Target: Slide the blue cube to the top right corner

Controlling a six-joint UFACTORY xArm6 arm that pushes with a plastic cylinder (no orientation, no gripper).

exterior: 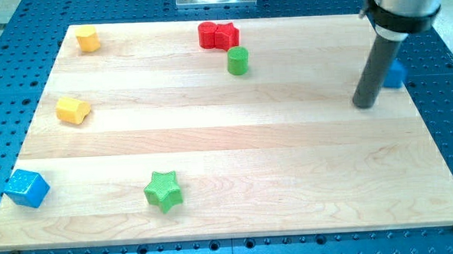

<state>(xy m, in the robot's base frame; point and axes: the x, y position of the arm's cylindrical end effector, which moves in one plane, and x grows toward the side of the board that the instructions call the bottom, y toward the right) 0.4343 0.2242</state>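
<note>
A blue cube (25, 188) sits at the board's bottom left edge. A second blue block (395, 74) lies at the right edge, partly hidden behind the rod; its shape is unclear. My tip (365, 103) rests on the board just to the left of and below that second blue block. The tip is far to the right of the blue cube.
A yellow block (88, 39) sits at the top left and another yellow block (73, 111) at the left. A red block (218, 35) and a green cylinder (238, 60) are at top centre. A green star (164, 191) lies at bottom centre-left on the wooden board (227, 142).
</note>
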